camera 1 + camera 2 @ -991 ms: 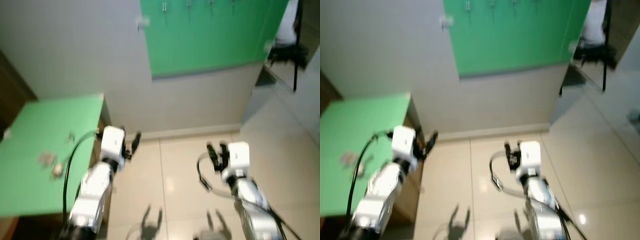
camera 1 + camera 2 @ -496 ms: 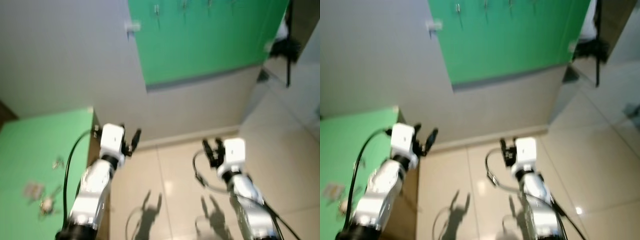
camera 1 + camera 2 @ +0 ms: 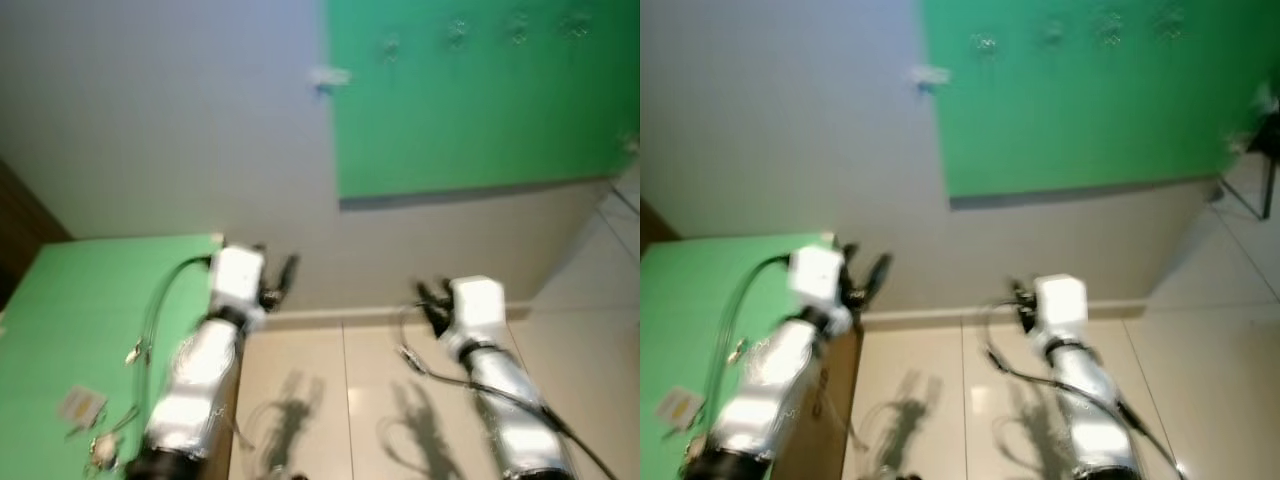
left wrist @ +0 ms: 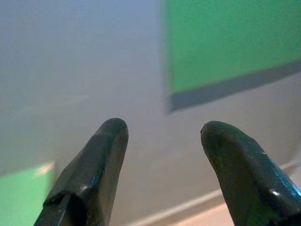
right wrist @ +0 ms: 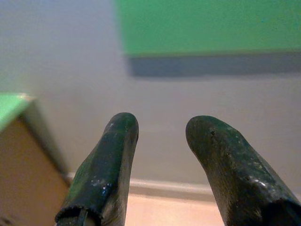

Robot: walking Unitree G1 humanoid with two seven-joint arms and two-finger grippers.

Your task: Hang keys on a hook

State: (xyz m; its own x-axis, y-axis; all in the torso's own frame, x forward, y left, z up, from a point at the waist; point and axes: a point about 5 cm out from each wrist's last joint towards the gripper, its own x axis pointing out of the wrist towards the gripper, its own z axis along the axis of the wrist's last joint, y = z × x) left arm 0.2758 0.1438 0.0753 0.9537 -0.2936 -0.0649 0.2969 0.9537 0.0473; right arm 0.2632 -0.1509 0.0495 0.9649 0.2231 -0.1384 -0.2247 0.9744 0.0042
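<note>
While both our arms reach forward toward the wall, the left gripper (image 4: 162, 141) and right gripper (image 5: 160, 136) hold their fingers parted and empty. Keys (image 3: 102, 448) lie on the green table (image 3: 60, 330), behind and left of the left gripper; blurred hooks (image 3: 455, 30) sit on the green board (image 3: 470, 110) above both.

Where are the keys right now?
In the left eye view, the small metal keys lie on the green tabletop at the robot's left, near its front edge, beside a small tan tag and apart from the left claw.
</note>
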